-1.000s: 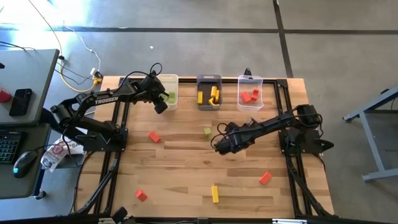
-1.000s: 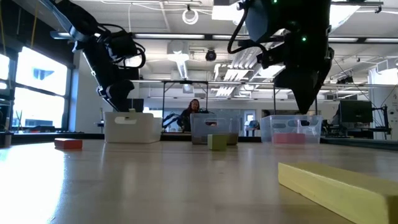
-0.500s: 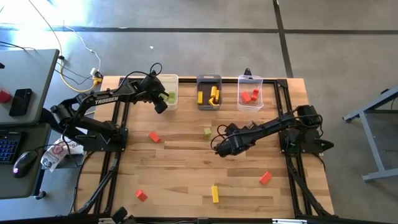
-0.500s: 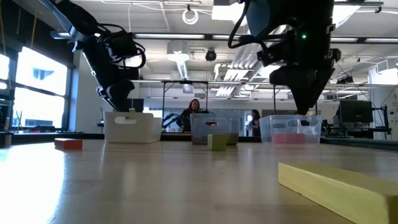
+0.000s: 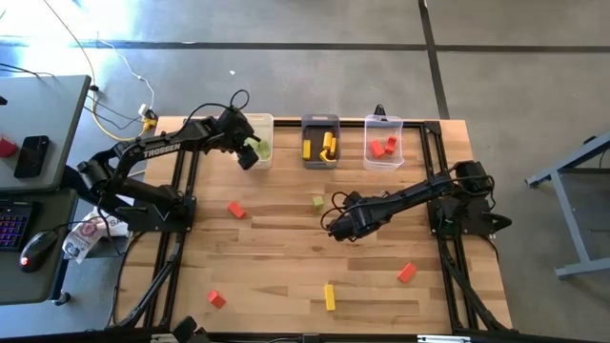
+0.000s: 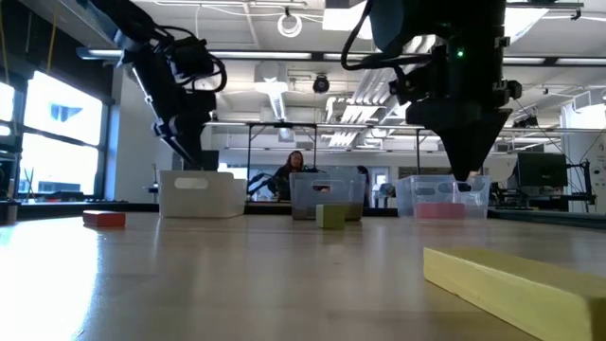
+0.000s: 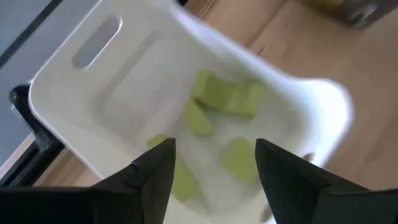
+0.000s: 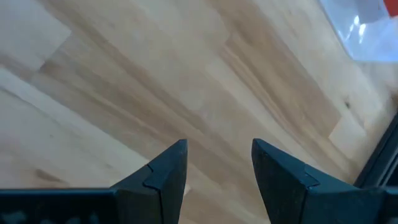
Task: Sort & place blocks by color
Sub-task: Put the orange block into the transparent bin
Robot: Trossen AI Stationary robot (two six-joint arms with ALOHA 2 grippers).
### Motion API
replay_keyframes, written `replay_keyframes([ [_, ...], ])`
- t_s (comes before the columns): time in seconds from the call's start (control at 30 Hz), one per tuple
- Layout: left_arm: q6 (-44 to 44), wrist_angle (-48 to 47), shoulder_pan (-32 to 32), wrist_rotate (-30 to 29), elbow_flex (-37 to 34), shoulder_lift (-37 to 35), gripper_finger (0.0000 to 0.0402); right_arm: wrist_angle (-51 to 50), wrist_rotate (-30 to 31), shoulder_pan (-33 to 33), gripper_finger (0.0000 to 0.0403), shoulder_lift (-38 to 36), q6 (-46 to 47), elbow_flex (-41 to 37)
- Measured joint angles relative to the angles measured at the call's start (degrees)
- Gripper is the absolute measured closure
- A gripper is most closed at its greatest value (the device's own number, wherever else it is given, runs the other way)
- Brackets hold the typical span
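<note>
My left gripper (image 7: 212, 149) hangs open over the white bin (image 5: 263, 126), where several light green blocks (image 7: 227, 99) lie on the floor; nothing is between its fingers. My right gripper (image 8: 217, 146) stands open above bare wood near the table's middle (image 5: 335, 229), pointing down and touching nothing. Just beyond it on the table lies one green block (image 5: 317, 202). The dark grey bin (image 5: 321, 122) holds yellow blocks (image 5: 327, 148), and the clear bin (image 5: 383, 162) holds red blocks (image 5: 383, 146).
Loose on the table are a red block (image 5: 235, 209) at the left, another red block (image 5: 217, 299) near the front left, a yellow bar (image 5: 330, 296) at the front and a red block (image 5: 407, 272) at the front right. The three bins line the far edge.
My right gripper has rolled at the wrist over the table's middle, so its fingers now hang straighter down. My left gripper stays over the white bin.
</note>
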Motion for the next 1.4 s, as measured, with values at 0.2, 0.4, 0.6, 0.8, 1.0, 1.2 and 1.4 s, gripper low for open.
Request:
replay_keyframes([
  [0.2,0.1,-2.3,-2.5,5.3,2.6,-1.8,0.0199,0.2,-6.1,1.1,0.0235,0.0,0.7,0.0],
  [0.4,-0.9,-3.8,-7.8,6.6,2.6,-4.4,0.0199,-0.8,-12.9,4.3,0.0235,0.0,3.5,0.0],
  [0.6,-0.9,-5.7,-14.4,6.5,2.6,-5.1,0.0199,-0.9,-19.2,8.9,0.0235,0.0,2.9,0.0],
  [0.8,-1.3,-5.6,-19.9,6.3,2.6,-5.1,0.0199,-0.9,-24.6,13.4,0.0235,0.0,1.0,0.0],
  [1.0,-1.6,-5.6,-23.1,6.3,2.6,-5.1,0.0199,-1.0,-29.1,16.6,0.0235,0.0,-3.4,0.0],
  [1.2,-3.0,-5.5,-24.5,5.9,2.6,-5.1,0.0199,-2.6,-29.2,20.6,0.0235,0.0,-11.6,0.0],
  [1.4,-4.0,-4.9,-24.8,5.8,2.6,-5.1,0.0200,-3.6,-29.3,25.7,0.0235,0.0,-23.0,0.0],
])
